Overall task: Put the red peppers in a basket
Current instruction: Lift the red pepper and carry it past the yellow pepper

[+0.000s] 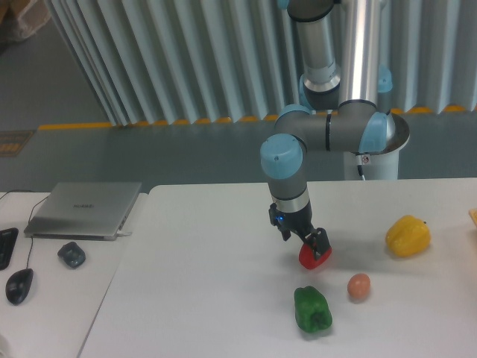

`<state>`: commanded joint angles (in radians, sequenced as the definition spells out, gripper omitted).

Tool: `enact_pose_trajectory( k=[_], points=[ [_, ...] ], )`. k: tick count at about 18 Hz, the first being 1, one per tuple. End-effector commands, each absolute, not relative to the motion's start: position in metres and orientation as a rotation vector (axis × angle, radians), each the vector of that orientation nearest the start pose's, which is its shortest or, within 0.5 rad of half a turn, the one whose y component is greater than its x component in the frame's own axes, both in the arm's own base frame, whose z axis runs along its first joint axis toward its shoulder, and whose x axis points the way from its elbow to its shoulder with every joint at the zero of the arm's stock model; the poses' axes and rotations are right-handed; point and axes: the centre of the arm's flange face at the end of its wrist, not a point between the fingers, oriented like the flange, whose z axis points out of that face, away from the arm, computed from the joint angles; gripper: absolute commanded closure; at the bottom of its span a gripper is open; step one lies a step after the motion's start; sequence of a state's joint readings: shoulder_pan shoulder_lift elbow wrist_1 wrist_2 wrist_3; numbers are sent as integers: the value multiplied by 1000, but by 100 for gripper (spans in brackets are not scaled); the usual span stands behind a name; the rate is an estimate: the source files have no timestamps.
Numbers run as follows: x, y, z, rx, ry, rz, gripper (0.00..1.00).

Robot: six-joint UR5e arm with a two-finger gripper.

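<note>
Nearest lies a glossy green bell pepper [312,309] on the white table [209,283], with a small orange-pink egg-shaped fruit [359,286] beside it. Behind them, the small red bell pepper [314,256] sits on the table under the black two-finger gripper [307,243]; whether the fingers grasp it I cannot tell. Farther right rests a large yellow bell pepper [408,236].

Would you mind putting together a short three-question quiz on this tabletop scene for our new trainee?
1. True or false: the glossy red bell pepper lies directly under the end effector.
2. Which item lies nearest the front edge of the white table? A) the yellow bell pepper B) the dark green bell pepper C) the small round peach-coloured fruit
3. Fill in: the closed silver laptop sits on the neighbouring desk, with two dark computer ____ in front of it.

Key: 1 true; 2 B; 3 mice.
</note>
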<state>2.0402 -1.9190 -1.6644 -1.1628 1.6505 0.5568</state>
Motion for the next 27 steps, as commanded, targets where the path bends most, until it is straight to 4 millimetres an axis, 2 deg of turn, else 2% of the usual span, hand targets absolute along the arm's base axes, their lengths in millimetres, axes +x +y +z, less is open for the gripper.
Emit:
enact_pose_trajectory(
  k=[3,6,9,10,11,12,16,17,19,21,23,24,27],
  points=[
    [-160,586,287,-3219,141,87,0],
    [-162,583,272,-3255,147,103,0],
    [-155,579,255,-3284,161,75,0],
    [-154,580,254,-3284,166,75,2],
    [-155,582,257,-3277,170,81,29],
    [-157,583,259,-3274,164,81,37],
    [-162,582,271,-3260,200,91,52],
    [-168,582,274,-3257,200,95,52],
    [-181,581,283,-3259,167,93,52],
    [-209,580,308,-3258,122,93,52],
    [-230,569,324,-3260,244,76,52],
    [-252,555,342,-3229,351,88,52],
    [-304,535,362,-3183,489,110,52]
  ],
)
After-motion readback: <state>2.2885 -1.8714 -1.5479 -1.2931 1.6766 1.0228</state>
